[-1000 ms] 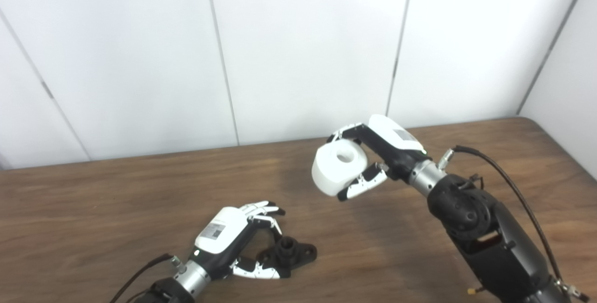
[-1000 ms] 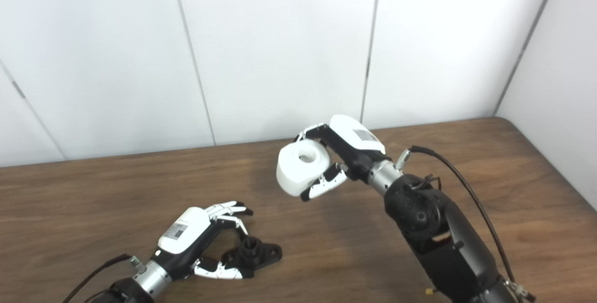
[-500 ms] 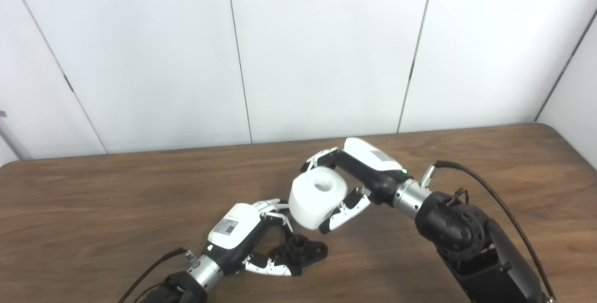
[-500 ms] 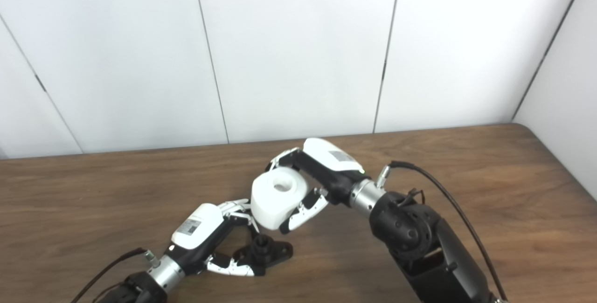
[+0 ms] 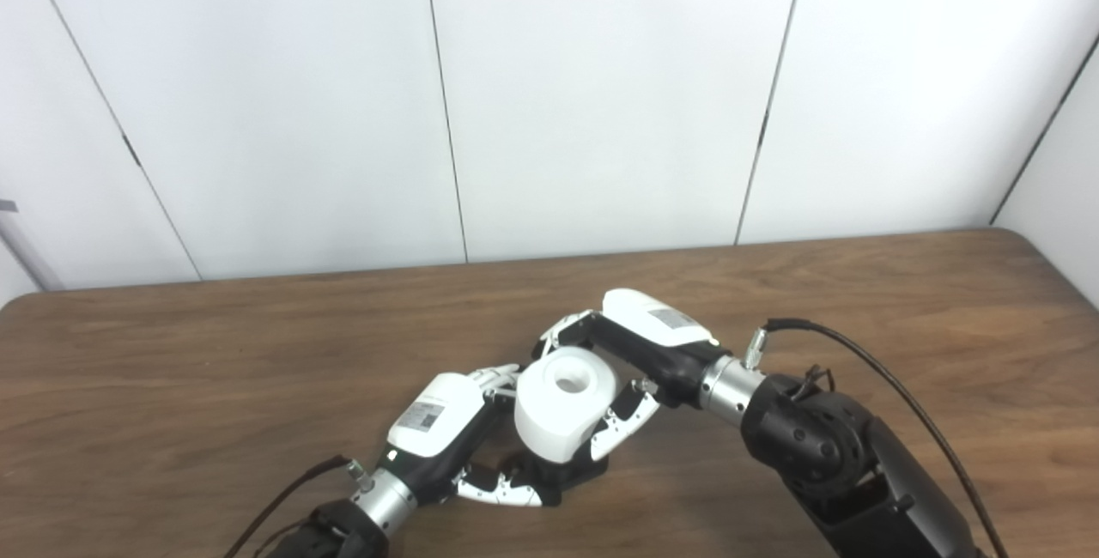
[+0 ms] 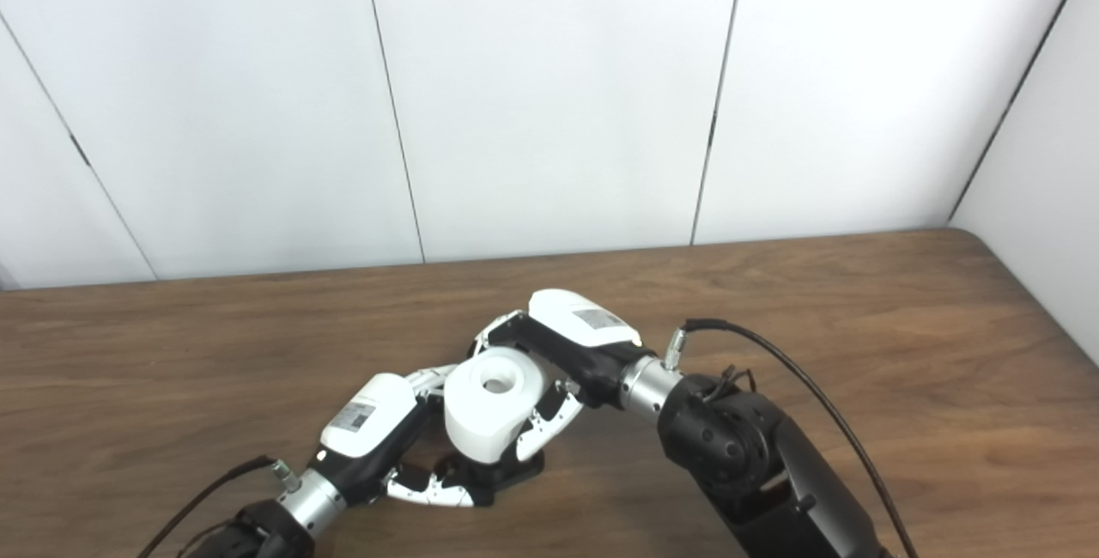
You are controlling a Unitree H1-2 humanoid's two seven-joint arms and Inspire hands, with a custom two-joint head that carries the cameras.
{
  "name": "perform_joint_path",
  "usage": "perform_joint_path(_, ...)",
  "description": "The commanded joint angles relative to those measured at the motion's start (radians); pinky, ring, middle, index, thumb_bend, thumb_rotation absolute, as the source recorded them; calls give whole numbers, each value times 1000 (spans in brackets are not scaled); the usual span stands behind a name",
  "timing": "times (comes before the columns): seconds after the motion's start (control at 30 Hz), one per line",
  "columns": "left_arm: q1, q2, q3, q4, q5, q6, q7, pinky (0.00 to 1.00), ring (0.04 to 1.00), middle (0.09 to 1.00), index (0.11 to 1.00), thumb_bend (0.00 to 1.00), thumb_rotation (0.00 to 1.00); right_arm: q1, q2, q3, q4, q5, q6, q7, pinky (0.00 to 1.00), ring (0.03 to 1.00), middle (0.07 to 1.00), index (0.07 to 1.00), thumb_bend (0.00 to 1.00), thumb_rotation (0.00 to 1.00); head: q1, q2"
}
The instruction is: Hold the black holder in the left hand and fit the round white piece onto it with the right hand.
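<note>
White wall panels rise behind a brown wood-grain table that fills the lower half of the left eye view. Low and centre in that frame, the left hand has its fingers curled around the black plastic holder, which rests on the table and is mostly hidden. Directly above it, the right hand is clamped on the round white piece with a centre hole, fingers on its far side and thumb on its near side. In the right eye view the same stack sits low and centre: white piece covering the holder, whether seated or only hovering I cannot tell. The piece looks rigid, light and smooth, probably slippery, so gripping its curved wall seems sensible, keeping the hole free for the holder's post.
</note>
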Motion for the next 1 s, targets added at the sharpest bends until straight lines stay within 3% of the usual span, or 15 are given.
perform_joint_path(0.0, 77, -6, -56, 70, 67, 75, -76, 847, 882, 830, 483, 524, 58, -38, -12, -6, -12, -7, -46, -15, 667, 750, 736, 478, 525, 133, 1, 2)
perform_joint_path(0.33, 80, -5, -56, 56, 61, 86, -88, 855, 888, 833, 483, 524, 58, -41, -14, 3, -4, -23, -45, 20, 669, 765, 739, 478, 525, 133, 5, 6)
perform_joint_path(0.67, 80, -7, -56, 49, 57, 91, -91, 851, 889, 832, 482, 525, 58, -53, -31, 25, 36, -34, -123, 36, 611, 745, 733, 478, 525, 134, 14, 18)
perform_joint_path(0.97, 79, -8, -60, 36, 57, 102, -100, 849, 891, 832, 482, 524, 58, -55, -41, 34, 40, -39, -127, 53, 629, 772, 735, 478, 525, 133, 19, 23)
